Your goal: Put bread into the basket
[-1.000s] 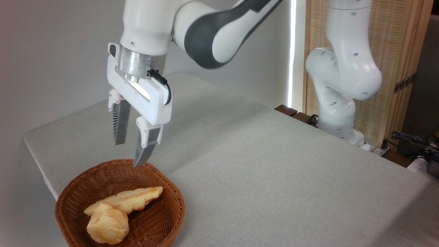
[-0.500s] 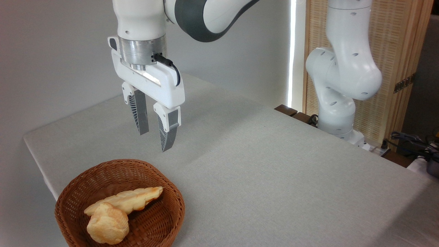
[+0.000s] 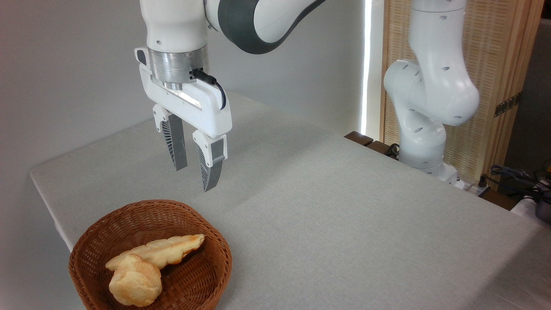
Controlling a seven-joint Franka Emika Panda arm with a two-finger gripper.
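Look at the basket [image 3: 86, 245] near the bottom left. It sits on the table [image 3: 344, 215], close to the front corner. Your bread [image 3: 172, 249] is lying inside it. The bread is long and flat, pale yellow with golden edges, and its pointed end reaches toward the right wall of the basket. A round lumpy bun [image 3: 134, 281] is in the basket too. The bun sits in front of the bread and touches its left end, so you can't see that end fully.

Now look at your gripper [image 3: 194, 176]. It hangs in the air above the table, up behind the basket and a little to the right of its middle. It points straight down. Its two fingers [image 3: 177, 144] are apart, with a wide gap between them, and there is nothing in the gap. So your gripper is let go and holds nothing. It does not touch the basket or the bread.

The arm [image 3: 430, 90] goes up and out of the top of the picture, and another white arm stands at the far right edge of the table.
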